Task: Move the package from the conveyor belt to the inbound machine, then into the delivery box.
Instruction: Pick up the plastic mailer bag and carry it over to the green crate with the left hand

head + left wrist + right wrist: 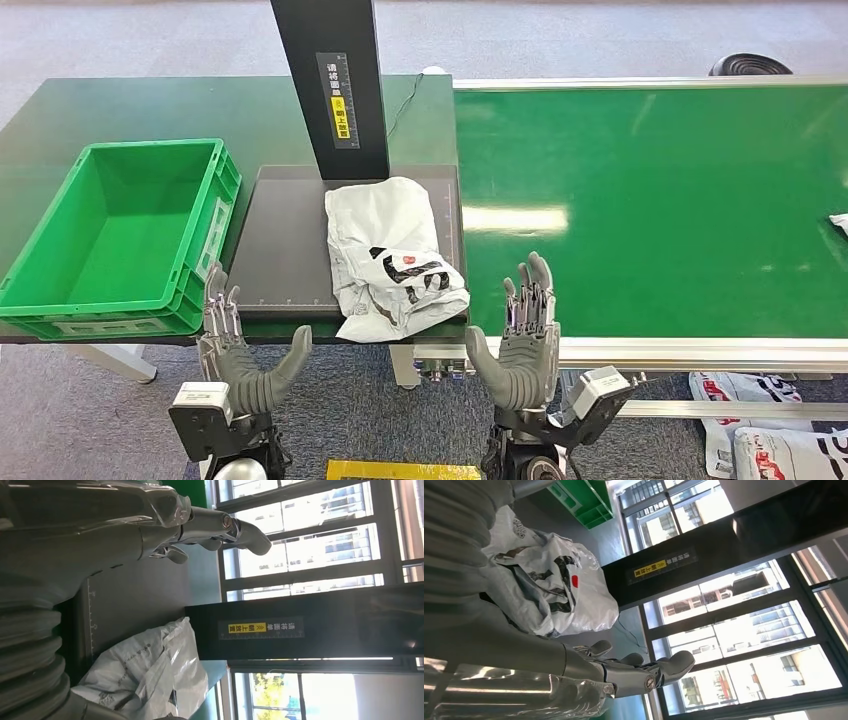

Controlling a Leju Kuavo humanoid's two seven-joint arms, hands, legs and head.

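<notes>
The white poly mailer package (392,258) lies crumpled on the inbound machine's scanning plate (285,240), overhanging its front right corner. Both the left hand (235,345) and right hand (522,335) hover spread, empty. It looks soft, light and slippery; gathering its bulging middle seems best.

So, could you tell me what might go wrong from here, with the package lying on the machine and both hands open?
1. The package is a soft, crumpled bag and overhangs the near edge of the dark platform; a nudge could tip it off.
2. The left hand and right hand may get only loose film, so it could slip.
3. It could catch the rim of the green box on its way over.
</notes>
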